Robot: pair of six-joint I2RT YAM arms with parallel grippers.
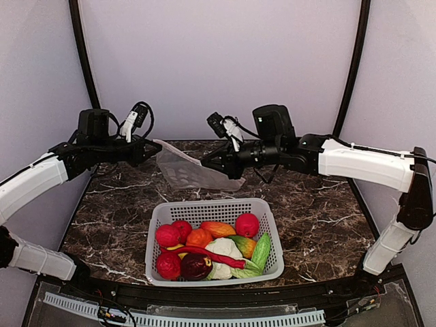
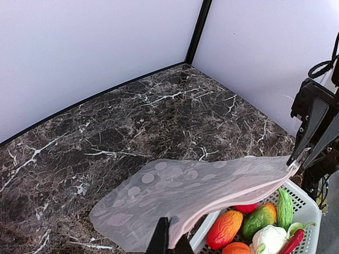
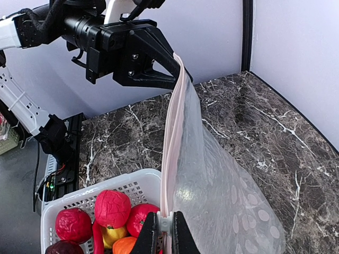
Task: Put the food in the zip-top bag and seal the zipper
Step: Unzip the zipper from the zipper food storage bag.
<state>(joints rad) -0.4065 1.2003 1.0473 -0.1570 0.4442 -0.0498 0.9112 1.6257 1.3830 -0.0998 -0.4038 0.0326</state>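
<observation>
The clear dotted zip-top bag (image 1: 187, 170) hangs stretched in the air between both grippers, behind the basket. My left gripper (image 1: 158, 145) is shut on one end of the bag's mouth edge (image 2: 170, 238). My right gripper (image 1: 202, 163) is shut on a small white tab at the other end of the zipper (image 3: 164, 233). The pinkish-white zipper (image 3: 172, 143) runs taut from one gripper to the other, and the bag (image 2: 180, 190) sags below it with nothing inside. The food (image 1: 211, 248), red, orange, green, purple and a white cauliflower, lies in the basket.
The white slotted basket (image 1: 214, 206) stands at the table's near middle, just below and in front of the bag. Dark marble table (image 1: 320, 211) extends on both sides, with walls behind and at the sides.
</observation>
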